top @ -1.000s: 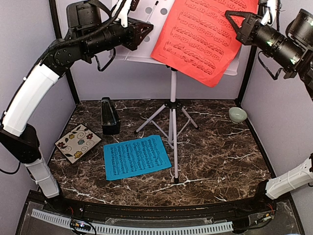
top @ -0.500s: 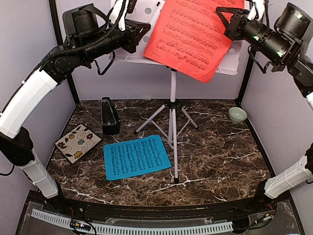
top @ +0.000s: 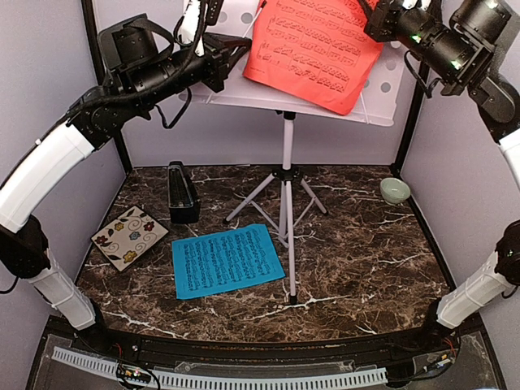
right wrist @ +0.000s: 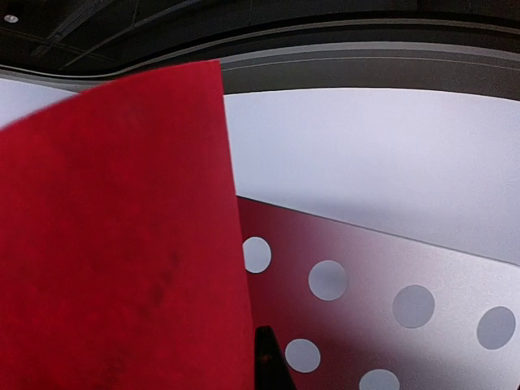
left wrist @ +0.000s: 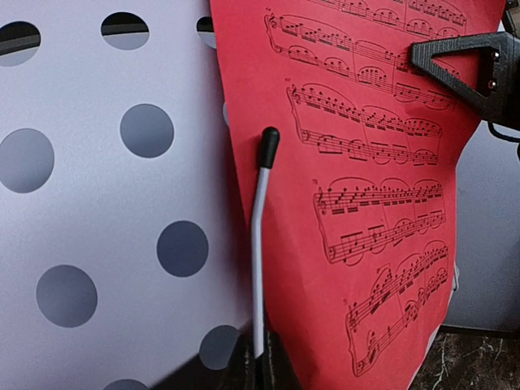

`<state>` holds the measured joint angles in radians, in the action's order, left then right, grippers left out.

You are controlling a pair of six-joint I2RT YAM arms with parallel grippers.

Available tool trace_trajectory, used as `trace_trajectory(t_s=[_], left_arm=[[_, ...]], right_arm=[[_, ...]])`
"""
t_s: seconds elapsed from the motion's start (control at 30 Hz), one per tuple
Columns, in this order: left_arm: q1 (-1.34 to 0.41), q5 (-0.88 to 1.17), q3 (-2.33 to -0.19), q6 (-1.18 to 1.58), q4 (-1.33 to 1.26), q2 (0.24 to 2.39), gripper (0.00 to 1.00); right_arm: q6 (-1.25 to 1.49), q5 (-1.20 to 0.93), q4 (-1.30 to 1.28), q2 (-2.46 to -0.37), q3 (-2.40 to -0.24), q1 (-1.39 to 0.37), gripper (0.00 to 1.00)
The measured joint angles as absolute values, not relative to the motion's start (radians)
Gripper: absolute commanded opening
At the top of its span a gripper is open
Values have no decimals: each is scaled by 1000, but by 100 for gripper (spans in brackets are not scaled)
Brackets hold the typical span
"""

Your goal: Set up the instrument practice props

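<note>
Dark marbled counter (top: pixel 366 260), pale booth walls. Red sheet (top: pixel 313 49) upper centre of top view, tilted against perforated desk of music stand (top: pixel 286 150). Paper light, limp, creases easily; best pinched near edge, never dragged. Right hand (top: pixel 376 18) clenched on its upper right edge. Left hand (top: pixel 234 50) clamped on wire page retainer (left wrist: pixel 258 244). Stand likely top-heavy. Blue sheet (top: pixel 227 260) flat, lower centre; metronome (top: pixel 182 193) left.

Both arms high, left tool (top: pixel 234 50) and right tool (top: pixel 372 18) both closed, tips inward.
</note>
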<state>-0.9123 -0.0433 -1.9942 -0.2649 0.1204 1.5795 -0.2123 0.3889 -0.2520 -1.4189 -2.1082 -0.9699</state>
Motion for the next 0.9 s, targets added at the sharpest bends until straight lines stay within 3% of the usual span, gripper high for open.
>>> trace_trajectory(t_s=[0.9], left_arm=[[-912,-18,-1866,-289,-51,1538,0]], right_arm=[[-280,482,-302,-1431,-2162,-1000,0]])
